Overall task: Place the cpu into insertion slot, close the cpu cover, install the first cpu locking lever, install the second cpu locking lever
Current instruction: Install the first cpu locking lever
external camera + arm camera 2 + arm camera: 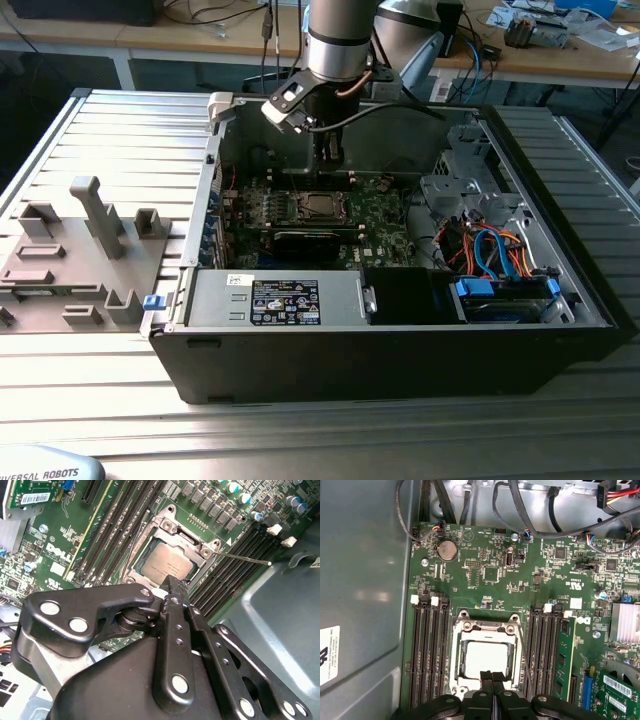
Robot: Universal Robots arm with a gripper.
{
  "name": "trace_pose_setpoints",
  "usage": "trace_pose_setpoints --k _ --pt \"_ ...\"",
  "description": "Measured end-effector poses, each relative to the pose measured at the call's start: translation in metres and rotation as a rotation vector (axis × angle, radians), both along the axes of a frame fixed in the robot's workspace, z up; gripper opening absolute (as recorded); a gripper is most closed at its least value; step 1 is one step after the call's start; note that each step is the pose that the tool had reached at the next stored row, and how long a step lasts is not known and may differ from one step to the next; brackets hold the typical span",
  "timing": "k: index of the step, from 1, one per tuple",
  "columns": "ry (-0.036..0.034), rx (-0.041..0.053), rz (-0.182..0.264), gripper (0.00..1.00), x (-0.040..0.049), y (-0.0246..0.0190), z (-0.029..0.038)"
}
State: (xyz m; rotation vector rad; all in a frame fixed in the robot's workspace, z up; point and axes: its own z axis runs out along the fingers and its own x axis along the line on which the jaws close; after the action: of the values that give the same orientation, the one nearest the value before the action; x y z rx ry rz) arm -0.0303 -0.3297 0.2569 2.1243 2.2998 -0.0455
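In the first wrist view the matte black, jointed hand (492, 676) is clenched, its two flat fingertips pressed together with nothing between them, just above the cpu (482, 656). That smooth silver-grey square lies flat in its socket, with the thin, shiny cpu cover (487, 627) down around it. Beyond spreads the green board (485, 575). In the second wrist view a slim wire lever (245, 558) juts from the frame's corner.

Open from above over the cpu cover (487, 626), hemmed by memory slots (427, 650) either side and a jutting lever (245, 558), with power supply (275, 300) near and drive cage (465, 175) on the exterior view's right.
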Motion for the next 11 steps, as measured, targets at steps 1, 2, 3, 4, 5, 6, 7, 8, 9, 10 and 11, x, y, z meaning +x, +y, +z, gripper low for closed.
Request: trace_pose_setpoints --k 1,2,3,4,5,6,7,8,9,10,11 --pt "0.0000 0.0000 0.005 0.11 0.0000 0.0000 0.0000" --pt "-0.0001 -0.0003 0.011 0.11 0.0000 0.0000 0.0000" --pt "0.0000 -0.0012 0.016 0.11 0.0000 0.0000 0.0000" --pt "0.0000 -0.0015 0.022 0.11 0.0000 0.0000 0.0000" --pt "-0.0001 -0.0018 0.025 0.11 0.0000 0.0000 0.0000" --pt "0.0000 -0.0022 0.028 0.11 0.0000 0.0000 0.0000" --pt "0.0000 -0.0035 0.034 0.11 0.0000 0.0000 -0.0001" --pt "0.0000 -0.0040 0.038 0.11 0.0000 0.0000 0.0000" --pt "0.0000 -0.0041 0.042 0.11 0.0000 0.0000 0.0000" --pt "0.0000 -0.0046 0.046 0.11 0.0000 0.0000 0.0000" --pt "0.0000 -0.0049 0.050 0.11 0.0000 0.0000 0.0000"
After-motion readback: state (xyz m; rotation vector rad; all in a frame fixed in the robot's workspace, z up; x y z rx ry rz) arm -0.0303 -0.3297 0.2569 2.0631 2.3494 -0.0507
